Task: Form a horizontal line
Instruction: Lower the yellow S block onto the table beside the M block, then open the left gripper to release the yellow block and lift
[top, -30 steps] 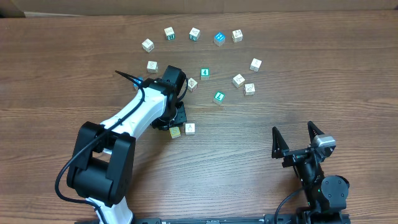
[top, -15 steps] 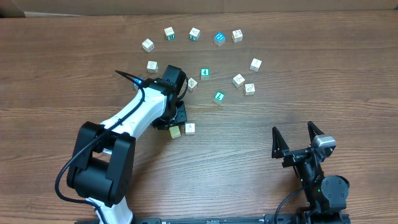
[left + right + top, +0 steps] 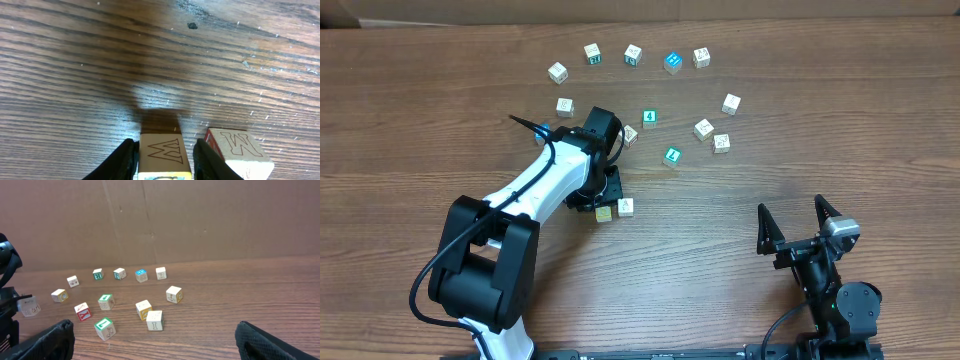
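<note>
Our left gripper pinches the yellow cube on the tabletop, just beside a white cube at frame centre. The right gripper gapes empty. Opening crookedly could knock the neighbour askew.

Table: two cubes side by side at mid-table. Left cube sits between the fingers of the left hand. Right cube lies just beside it. Loose cubes are scattered behind. Right hand stands front right, well apart.
</note>
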{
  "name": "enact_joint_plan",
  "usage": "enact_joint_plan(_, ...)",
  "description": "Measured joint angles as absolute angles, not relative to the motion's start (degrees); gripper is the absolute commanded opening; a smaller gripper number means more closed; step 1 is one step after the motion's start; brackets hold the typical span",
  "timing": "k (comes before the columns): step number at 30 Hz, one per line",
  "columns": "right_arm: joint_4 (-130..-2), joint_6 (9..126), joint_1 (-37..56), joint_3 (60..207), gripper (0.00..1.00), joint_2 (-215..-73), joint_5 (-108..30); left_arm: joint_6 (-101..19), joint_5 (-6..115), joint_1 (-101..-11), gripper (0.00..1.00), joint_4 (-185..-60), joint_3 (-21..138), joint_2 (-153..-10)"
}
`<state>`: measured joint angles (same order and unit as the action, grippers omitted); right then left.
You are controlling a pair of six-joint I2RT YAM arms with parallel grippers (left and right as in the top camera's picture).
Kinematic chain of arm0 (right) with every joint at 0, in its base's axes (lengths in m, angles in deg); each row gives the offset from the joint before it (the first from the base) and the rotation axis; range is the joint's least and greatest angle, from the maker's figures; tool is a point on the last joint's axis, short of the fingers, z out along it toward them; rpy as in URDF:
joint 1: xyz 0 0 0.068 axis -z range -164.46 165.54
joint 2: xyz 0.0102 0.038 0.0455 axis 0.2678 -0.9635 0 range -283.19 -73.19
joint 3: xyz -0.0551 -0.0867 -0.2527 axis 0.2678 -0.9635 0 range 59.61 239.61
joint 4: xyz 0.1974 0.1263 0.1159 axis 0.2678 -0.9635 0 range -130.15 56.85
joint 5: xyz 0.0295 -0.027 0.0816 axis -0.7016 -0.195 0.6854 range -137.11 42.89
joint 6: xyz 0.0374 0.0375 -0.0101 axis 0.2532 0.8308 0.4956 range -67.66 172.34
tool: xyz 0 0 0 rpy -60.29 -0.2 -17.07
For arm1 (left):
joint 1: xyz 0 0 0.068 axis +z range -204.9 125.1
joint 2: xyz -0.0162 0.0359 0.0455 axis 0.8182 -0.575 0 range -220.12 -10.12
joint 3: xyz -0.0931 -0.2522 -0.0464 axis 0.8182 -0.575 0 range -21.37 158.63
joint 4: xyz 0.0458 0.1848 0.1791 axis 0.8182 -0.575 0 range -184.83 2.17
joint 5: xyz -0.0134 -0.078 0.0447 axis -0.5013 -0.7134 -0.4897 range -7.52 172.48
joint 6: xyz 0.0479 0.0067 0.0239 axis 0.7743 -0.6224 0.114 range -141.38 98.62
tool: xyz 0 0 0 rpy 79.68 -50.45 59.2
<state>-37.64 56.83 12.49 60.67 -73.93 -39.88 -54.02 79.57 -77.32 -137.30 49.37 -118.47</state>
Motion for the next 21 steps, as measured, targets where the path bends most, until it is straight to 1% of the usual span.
enact_joint_plan(10,-37.64,56.83,12.49,60.67,1.00,-73.93,-39.88,-54.02,79.68,-77.32,0.27,-136.36,49.37,-118.47)
enact_joint_plan(18,-37.66,56.85,12.49,60.67,1.00,-73.93,-39.88,-54.02,79.68,-77.32,0.28,-135.99,49.37,-118.47)
enact_joint_plan(21,-37.66,56.81,12.49,60.67,1.00,-73.93,-39.86,-54.02,79.68,-77.32,0.22,-135.88,49.37,-118.47)
